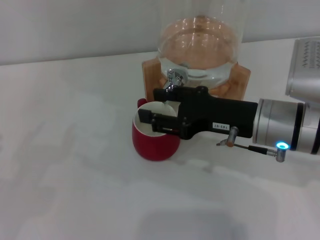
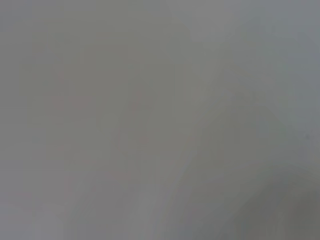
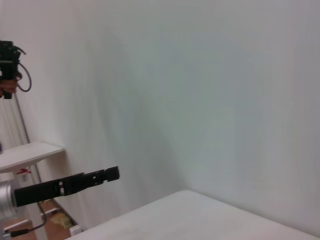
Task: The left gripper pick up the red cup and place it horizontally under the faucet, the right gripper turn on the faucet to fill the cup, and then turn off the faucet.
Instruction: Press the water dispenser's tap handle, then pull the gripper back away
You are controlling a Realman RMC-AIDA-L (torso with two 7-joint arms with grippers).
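Observation:
The red cup [image 1: 155, 145] stands upright on the white table, cream inside showing, its small handle at the back left, right below the chrome faucet [image 1: 174, 77]. My right gripper [image 1: 148, 106] reaches in from the right on a silver arm with a lit ring. Its jaws stand apart, one finger above the cup's mouth and one behind the far rim. The right wrist view shows my left gripper [image 3: 112, 173] far off. The left wrist view is a grey blur. My left gripper is out of the head view.
The glass dispenser [image 1: 200, 45] sits in a wooden stand [image 1: 241, 80] at the back of the white table [image 1: 75, 165]. A thin cable with a plug [image 1: 250, 146] hangs beside the arm. A white wall fills the right wrist view.

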